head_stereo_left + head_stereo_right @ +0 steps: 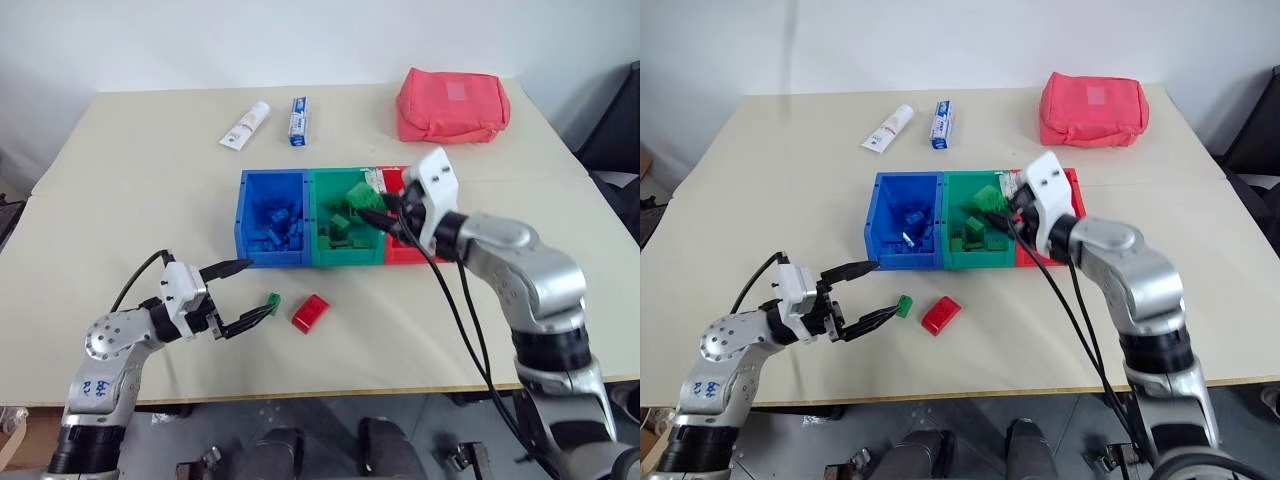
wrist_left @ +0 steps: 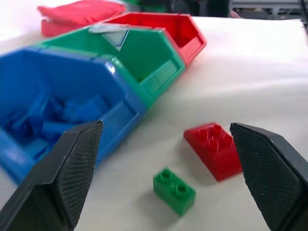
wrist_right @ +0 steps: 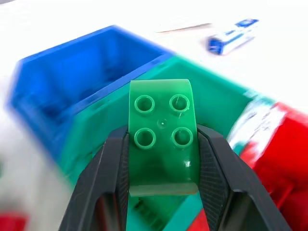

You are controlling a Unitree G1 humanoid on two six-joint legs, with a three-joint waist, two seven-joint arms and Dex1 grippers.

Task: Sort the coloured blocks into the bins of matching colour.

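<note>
Over the bins (image 1: 275,262), right fingers (image 3: 214,168) clench a green block (image 3: 162,137); left fingers (image 2: 72,163) spread level.

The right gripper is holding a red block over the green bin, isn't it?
Not quite: the block clamped in the right gripper is green, not red, as the right wrist view shows. It is indeed held over the green bin.

Three bins (image 1: 310,180) stand joined, two loose blocks lie on the table, one green (image 1: 272,301) and one red (image 1: 310,312), plus one green block (image 3: 162,137) held, two tubes (image 1: 245,125) and one pouch (image 1: 452,104).
</note>
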